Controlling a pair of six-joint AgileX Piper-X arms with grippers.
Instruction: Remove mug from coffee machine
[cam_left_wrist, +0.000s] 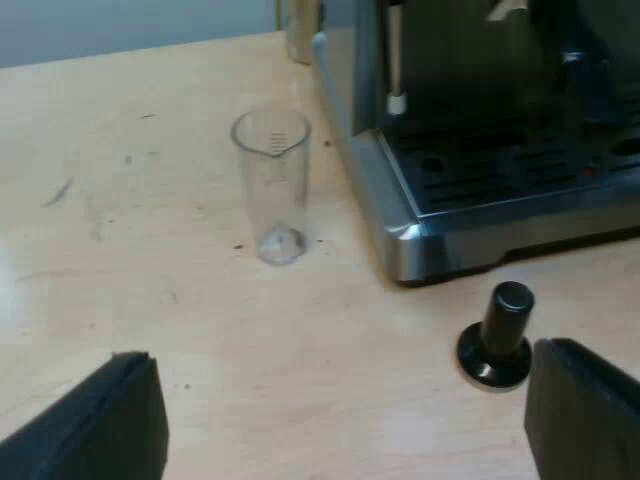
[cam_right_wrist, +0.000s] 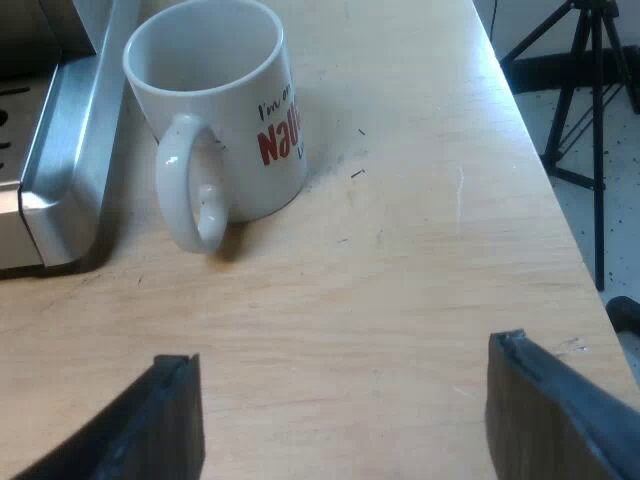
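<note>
A white mug (cam_right_wrist: 225, 110) with red lettering stands upright on the wooden table (cam_right_wrist: 400, 280), beside the corner of the espresso machine's metal base (cam_right_wrist: 55, 160), its handle turned toward my right gripper. My right gripper (cam_right_wrist: 345, 420) is open, drawn back from the mug with bare table between its fingers. My left gripper (cam_left_wrist: 345, 420) is open too, low over the table a little short of the espresso machine (cam_left_wrist: 470, 150) and its drip tray (cam_left_wrist: 520, 170), which has nothing standing on it.
An empty measuring glass (cam_left_wrist: 272, 180) stands upright near the machine's corner. A tamper with a black knob (cam_left_wrist: 498, 335) stands just before the machine's base, close to one left finger. The table's edge (cam_right_wrist: 545, 170) runs past the mug; beyond it are a floor and a tripod (cam_right_wrist: 585, 90).
</note>
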